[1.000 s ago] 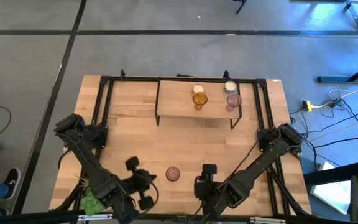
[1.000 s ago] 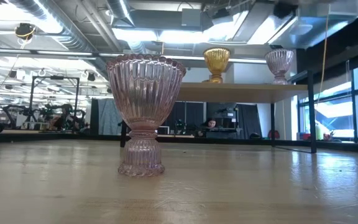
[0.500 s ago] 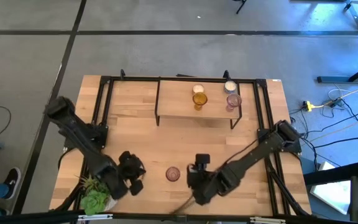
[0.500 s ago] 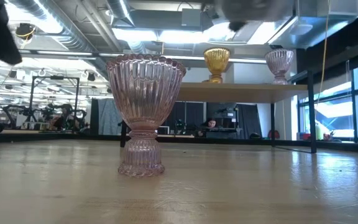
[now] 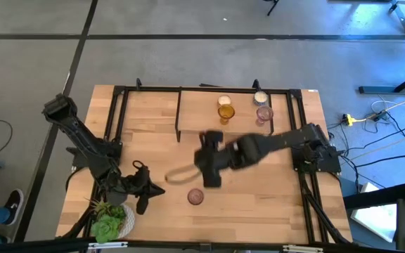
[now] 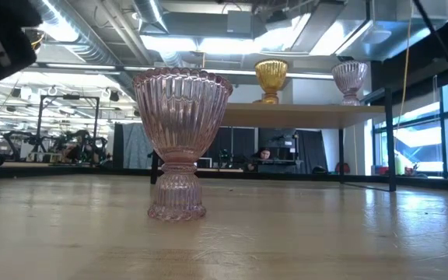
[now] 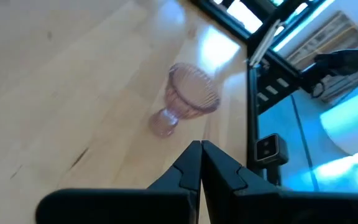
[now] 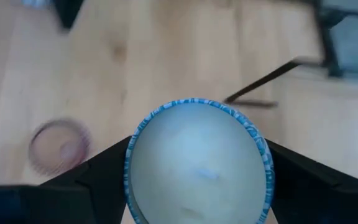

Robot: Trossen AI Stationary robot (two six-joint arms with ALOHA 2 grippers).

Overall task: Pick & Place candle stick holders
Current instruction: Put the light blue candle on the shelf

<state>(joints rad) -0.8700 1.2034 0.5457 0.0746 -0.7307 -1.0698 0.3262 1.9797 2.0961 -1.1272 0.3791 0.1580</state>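
A pinkish-purple holder point(image 5: 195, 197) stands on its foot on the wooden table, near the front middle. It also shows in the low view point(image 6: 179, 140) and in the left wrist view point(image 7: 188, 102). My right gripper point(image 5: 209, 169) is above the table's middle, holding a whitish cup with a blue rim point(image 8: 197, 165). My left gripper point(image 5: 148, 190) is shut and empty, to the left of the pink holder. On the shelf point(image 5: 202, 125) at the back stand an amber holder point(image 5: 225, 112), a pink one point(image 5: 264, 114) and two whitish ones point(image 5: 223, 101). My right gripper pinches the whitish cup between its two fingers, one on each opposite side of the cup's wall point(image 8: 135, 171). The fingers point(image 8: 98, 171) come from above, pointing down. The cup sits upright, its mouth up toward the wrist camera, with the table showing beneath it.
A leafy green plant in a white pot point(image 5: 109, 225) stands at the near left corner. A black frame point(image 5: 118, 112) runs round the table, and thin black legs carry the shelf. Bare wood point(image 5: 259, 204) lies to the right of the pink holder.
My right gripper has swung from the table's near edge toward the far edge, passing the pink holder, and is now above the table's middle. My left gripper has drawn back toward the table's left edge, uncovering the plant. The pink holder has stayed put.
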